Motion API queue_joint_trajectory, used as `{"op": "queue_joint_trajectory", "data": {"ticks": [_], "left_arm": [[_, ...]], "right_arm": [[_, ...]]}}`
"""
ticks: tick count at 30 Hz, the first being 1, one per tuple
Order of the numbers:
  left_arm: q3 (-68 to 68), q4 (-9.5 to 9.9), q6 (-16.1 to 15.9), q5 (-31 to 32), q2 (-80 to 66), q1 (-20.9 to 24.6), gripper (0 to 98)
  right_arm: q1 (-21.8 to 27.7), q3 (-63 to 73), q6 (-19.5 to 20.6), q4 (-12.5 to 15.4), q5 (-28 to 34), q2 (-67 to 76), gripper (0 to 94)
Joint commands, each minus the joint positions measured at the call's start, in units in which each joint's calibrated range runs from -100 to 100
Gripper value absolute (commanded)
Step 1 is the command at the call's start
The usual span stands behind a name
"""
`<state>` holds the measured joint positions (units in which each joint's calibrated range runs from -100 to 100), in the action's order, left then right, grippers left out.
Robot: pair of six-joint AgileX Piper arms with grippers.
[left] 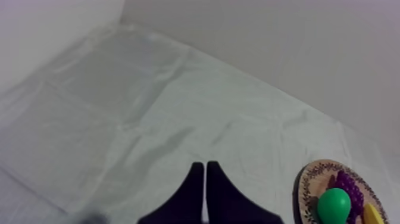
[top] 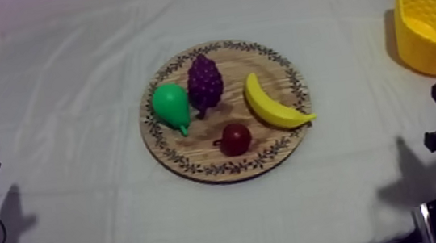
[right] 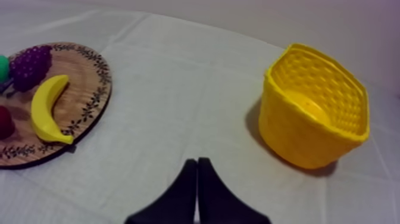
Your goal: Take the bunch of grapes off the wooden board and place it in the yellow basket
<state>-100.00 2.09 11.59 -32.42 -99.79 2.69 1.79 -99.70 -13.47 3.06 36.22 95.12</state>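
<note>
Nothing is done yet: the grapes (top: 204, 82) lie on the board (top: 269, 144) mid-frame, beside the pear (top: 171, 104), and the basket (top: 424, 53) waits empty at upper right. The left tool (left: 205, 179) and the right tool (right: 197, 173) are both pressed closed, holding nothing.

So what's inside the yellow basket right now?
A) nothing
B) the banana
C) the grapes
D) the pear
A: the basket holds nothing, and the grapes, pear, banana and small red fruit all lie on the board.
</note>
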Motion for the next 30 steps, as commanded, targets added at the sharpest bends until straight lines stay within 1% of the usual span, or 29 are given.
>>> {"op": "queue_joint_trajectory", "data": {"ticks": [1,4,7,12,17,22,28,30], "left_arm": [[0.0,-0.01,0.01,0.01,0.05,0.03,0.1],[0.0,-0.01,0.01,0.01,0.05,0.03,0.1],[0.0,-0.01,0.01,0.01,0.05,0.03,0.1],[0.0,-0.01,0.01,0.01,0.05,0.03,0.1],[0.0,-0.01,0.01,0.01,0.05,0.03,0.1],[0.0,-0.01,0.01,0.01,0.05,0.03,0.1],[0.0,-0.01,0.01,0.01,0.05,0.03,0.1],[0.0,-0.01,0.01,0.01,0.05,0.03,0.1]], "right_arm": [[-0.45,0.46,-0.03,0.11,-1.63,-1.41,0.4],[-1.13,3.49,0.44,0.35,-3.05,-5.74,0.3],[-1.77,9.19,0.98,1.2,-3.27,-11.58,0.3],[-3.27,21.18,2.4,2.06,-0.85,-21.11,0.3],[-4.27,34.09,3.23,3.79,5.9,-30.58,0.3],[-6.63,46.64,4.8,4.81,14.97,-40.07,0.3],[-12.14,59.44,6.68,5.03,25.07,-50.57,0.3],[-14.83,62.75,7.52,4.45,27.34,-54.02,0.3]]}}
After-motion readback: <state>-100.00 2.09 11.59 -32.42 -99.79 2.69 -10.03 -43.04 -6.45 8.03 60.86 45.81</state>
